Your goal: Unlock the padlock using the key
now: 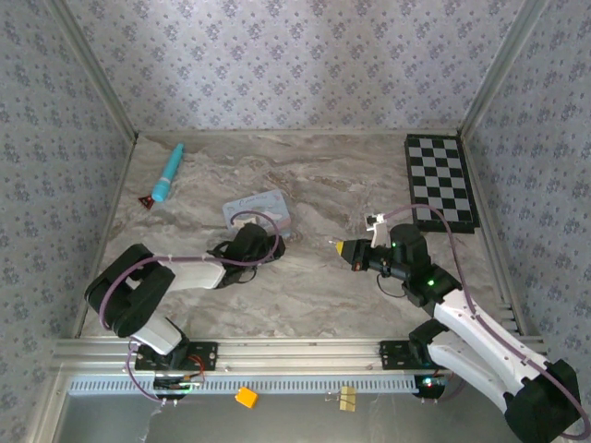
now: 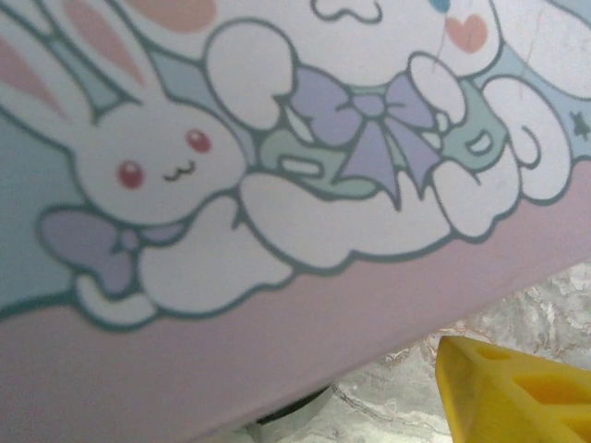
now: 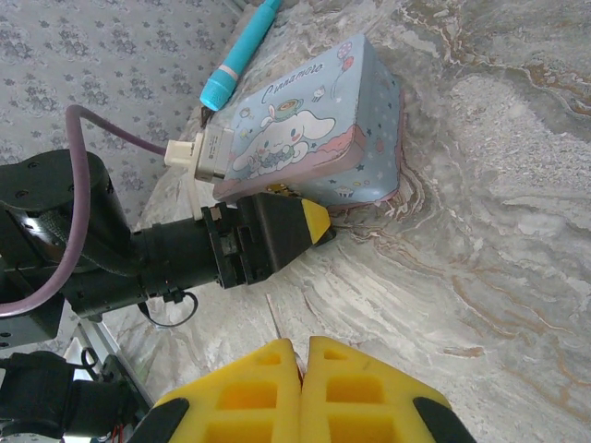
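The pale blue cartoon tin lies left of the table's middle. My left gripper is at its near edge with the jaws wide. One yellow-tipped finger lies on the table just clear of the tin's rim. Under that rim a dark sliver with a grey metal bit peeks out. It may be the padlock, and the rest is hidden. My right gripper hovers to the right, shut, with a thin metal blade, the key, sticking out of its pads.
A teal pen-shaped tool lies at the back left, with a small dark red bit beside it. A chessboard sits at the back right. Patterned walls close in three sides. Marble tabletop lies between the arms.
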Robot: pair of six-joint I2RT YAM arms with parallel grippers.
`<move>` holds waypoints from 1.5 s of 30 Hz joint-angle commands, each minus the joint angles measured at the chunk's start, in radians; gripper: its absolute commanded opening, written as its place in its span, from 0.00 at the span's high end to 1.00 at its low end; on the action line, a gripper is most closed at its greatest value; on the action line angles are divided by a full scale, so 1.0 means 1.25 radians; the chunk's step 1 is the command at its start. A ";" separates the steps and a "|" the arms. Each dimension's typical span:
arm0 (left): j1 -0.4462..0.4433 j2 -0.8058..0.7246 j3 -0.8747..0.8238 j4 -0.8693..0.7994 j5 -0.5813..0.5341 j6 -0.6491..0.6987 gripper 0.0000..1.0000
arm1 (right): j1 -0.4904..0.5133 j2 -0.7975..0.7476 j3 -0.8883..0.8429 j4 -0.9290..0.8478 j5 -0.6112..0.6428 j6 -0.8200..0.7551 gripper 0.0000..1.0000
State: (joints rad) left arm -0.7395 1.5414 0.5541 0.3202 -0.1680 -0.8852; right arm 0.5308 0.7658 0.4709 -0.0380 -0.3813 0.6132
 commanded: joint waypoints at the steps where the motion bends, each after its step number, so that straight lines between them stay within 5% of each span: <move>1: 0.005 -0.008 -0.017 0.064 -0.001 -0.001 0.30 | 0.005 -0.018 -0.009 -0.008 -0.007 0.006 1.00; 13: -0.002 0.027 -0.030 0.155 -0.027 0.012 0.45 | 0.007 -0.026 -0.027 0.013 -0.008 0.040 1.00; 45: -0.006 0.020 -0.004 0.095 -0.041 0.001 0.83 | 0.036 -0.002 -0.034 0.035 0.006 0.057 1.00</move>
State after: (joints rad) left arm -0.7418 1.5909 0.5304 0.4526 -0.2100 -0.8841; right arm 0.5652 0.7574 0.4389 -0.0189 -0.3809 0.6670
